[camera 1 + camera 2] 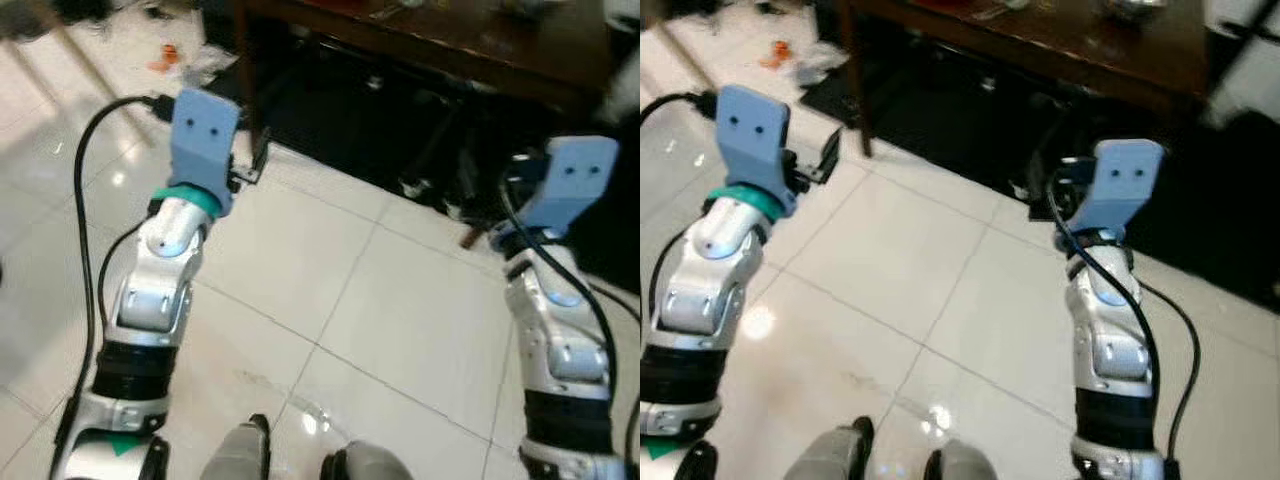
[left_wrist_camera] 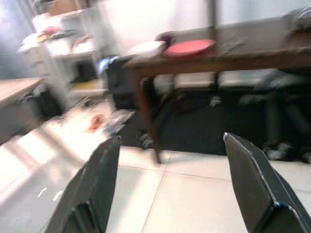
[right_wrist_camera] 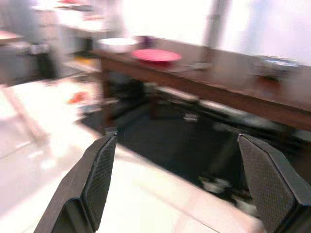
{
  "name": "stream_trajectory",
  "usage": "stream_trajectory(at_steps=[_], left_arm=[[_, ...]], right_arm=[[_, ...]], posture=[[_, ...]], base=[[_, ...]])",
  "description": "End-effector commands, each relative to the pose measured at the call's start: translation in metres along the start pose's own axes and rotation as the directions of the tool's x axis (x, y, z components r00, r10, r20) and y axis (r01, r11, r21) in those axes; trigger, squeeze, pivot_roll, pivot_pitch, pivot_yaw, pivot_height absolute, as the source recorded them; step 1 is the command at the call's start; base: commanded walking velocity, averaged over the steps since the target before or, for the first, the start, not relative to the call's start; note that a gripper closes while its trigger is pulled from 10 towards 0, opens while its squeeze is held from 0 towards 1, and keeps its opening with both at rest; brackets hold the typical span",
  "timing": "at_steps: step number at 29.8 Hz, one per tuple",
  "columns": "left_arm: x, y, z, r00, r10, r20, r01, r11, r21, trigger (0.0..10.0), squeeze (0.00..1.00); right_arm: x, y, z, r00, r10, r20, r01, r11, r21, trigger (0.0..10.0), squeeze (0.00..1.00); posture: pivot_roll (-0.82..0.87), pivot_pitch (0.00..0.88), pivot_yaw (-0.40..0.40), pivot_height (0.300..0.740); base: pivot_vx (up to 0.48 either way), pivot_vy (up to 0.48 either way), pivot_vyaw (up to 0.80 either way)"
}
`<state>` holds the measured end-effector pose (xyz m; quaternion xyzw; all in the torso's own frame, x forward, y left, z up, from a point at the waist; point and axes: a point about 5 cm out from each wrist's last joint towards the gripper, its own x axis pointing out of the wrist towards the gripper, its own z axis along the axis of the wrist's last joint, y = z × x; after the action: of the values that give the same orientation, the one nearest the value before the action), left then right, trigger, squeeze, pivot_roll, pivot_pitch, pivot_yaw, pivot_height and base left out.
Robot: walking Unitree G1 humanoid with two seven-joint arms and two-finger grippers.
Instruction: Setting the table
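Both arms are raised in front of the robot over a pale tiled floor [image 1: 330, 300], and neither holds anything. The left gripper [image 2: 170, 189] is spread wide, its two black fingers [image 2: 97, 184] standing at the lower left and lower right of the left wrist view with bare floor between them; the right gripper [image 3: 184, 189] is just as wide open, its fingers [image 3: 97, 179] framing the dark space under the table in the right wrist view. In the head views the blue wrist mounts sit at the upper left and right of centre, both pointed toward the dark wooden table [image 1: 1080, 50] that runs across the top of the frame. The table is the goal here, and it lies ahead and well apart from both grippers. On it, toward the upper left of the right wrist view, a red plate [image 3: 156, 56] lies flat near the table's end, with a white bowl [image 3: 118, 44] just beside it further left; a blurred, pale object [image 3: 272, 65] sits further along the top to the right, too smeared to name. The pictures are soft with motion blur, which fits a robot on the move. My reading is that this is the approach stage: the arms are carried forward and open so they are ready to reach once the robot stands at the table's edge. Scattered clutter [image 1: 165, 55] lies on the floor at the upper left, off the line of approach.
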<state>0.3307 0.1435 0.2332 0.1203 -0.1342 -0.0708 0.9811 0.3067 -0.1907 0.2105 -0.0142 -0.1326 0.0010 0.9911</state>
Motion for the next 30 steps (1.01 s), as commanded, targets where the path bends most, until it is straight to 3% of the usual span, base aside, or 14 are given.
stream_trajectory(at_steps=[1, 30], left_arm=[[-0.0012, -0.0034, -0.0060, 1.000, -0.004, -0.030, 0.004, 1.000, 0.004, 10.0, 0.00], [0.0053, 0.0031, -0.0043, 0.997, 0.073, -0.029, -0.072, 0.997, 0.024, 10.0, 0.00]], right_arm=[[-0.0021, -0.0026, -0.0027, 1.000, -0.009, -0.012, 0.009, 1.000, 0.005, 10.0, 0.00], [0.0009, -0.0012, -0.0029, 1.000, 0.004, -0.006, -0.004, 1.000, 0.006, 10.0, 0.00]], posture=[[0.05, 0.022, -0.016, 0.740], [0.05, 0.003, -0.019, 0.740]], base=[[0.000, 0.000, 0.80], [0.000, 0.000, 0.80]])
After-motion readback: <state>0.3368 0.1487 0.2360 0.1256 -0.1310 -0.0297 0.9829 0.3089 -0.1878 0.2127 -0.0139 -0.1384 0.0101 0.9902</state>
